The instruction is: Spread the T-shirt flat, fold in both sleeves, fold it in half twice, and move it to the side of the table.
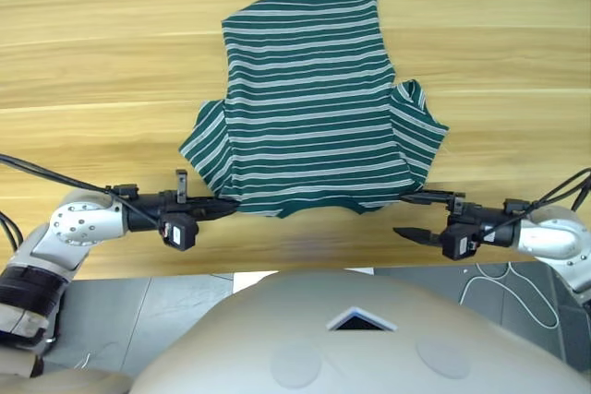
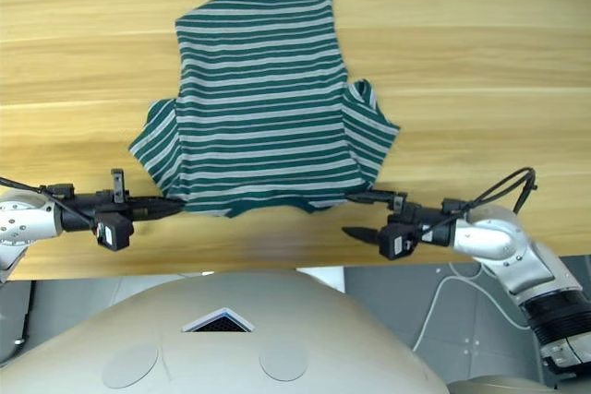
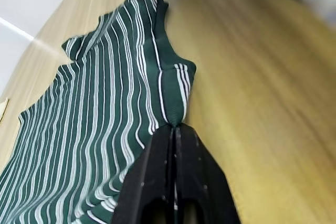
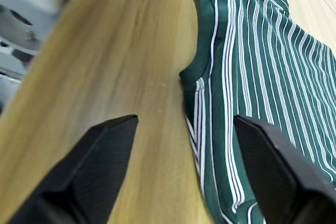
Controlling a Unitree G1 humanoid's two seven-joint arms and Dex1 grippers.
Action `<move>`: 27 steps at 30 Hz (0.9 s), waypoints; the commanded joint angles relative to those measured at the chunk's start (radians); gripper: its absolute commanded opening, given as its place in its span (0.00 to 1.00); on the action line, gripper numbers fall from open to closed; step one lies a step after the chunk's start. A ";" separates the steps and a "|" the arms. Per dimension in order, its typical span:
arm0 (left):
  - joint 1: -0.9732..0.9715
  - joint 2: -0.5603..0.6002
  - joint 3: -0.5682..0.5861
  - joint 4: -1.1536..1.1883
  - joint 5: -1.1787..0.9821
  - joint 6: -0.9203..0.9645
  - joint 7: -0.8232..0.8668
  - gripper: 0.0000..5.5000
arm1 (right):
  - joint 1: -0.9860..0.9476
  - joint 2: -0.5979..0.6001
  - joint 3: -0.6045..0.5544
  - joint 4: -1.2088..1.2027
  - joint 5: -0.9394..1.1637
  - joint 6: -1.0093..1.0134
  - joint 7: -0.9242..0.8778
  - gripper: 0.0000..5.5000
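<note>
T-shirt (image 1: 314, 108): on the table (image 1: 92, 43), near our edge.
Left gripper (image 1: 226, 205): pressed together on the near-left corner.
Right gripper (image 1: 404, 213): spread, just short of the near-right corner — we pinch there, then pull evenly.

We saw the shirt (image 1: 309, 108), dark green with thin white stripes, lying spread on the table (image 1: 92, 43), well in from its far edge. Its collar end lay close to the table's near edge and its hem pointed toward the far edge. Both short sleeves stuck out sideways. The left one lay fairly flat, while the right one was rumpled and partly doubled over. The body lay mostly smooth. The left gripper (image 1: 231, 202) pinched the near left shoulder corner.
</note>
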 commanded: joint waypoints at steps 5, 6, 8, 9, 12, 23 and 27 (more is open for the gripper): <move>-0.065 -0.036 0.048 0.082 0.064 0.027 0.012 0.00 | -0.078 0.052 -0.052 0.087 -0.160 0.087 -0.056 0.67; -0.068 -0.042 0.049 0.086 0.074 0.027 0.014 0.00 | -0.086 0.057 -0.053 0.099 -0.192 0.100 -0.067 0.67; -0.077 -0.054 0.048 0.096 0.091 0.029 0.015 0.00 | -0.095 0.062 -0.053 0.117 -0.235 0.117 -0.082 0.67; -0.080 -0.059 0.048 0.100 0.099 0.029 0.016 0.00 | -0.098 0.064 -0.051 0.122 -0.249 0.121 -0.087 0.67; -0.083 -0.066 0.049 0.100 0.105 0.027 0.014 0.00 | -0.105 0.068 -0.037 0.128 -0.272 0.121 -0.096 0.61; -0.085 -0.071 0.052 0.099 0.104 0.022 0.013 0.00 | -0.106 0.076 -0.003 0.126 -0.276 0.090 -0.100 0.30; -0.082 -0.071 0.053 0.092 0.102 0.024 0.014 0.00 | -0.114 0.081 0.003 0.140 -0.284 0.086 -0.107 0.17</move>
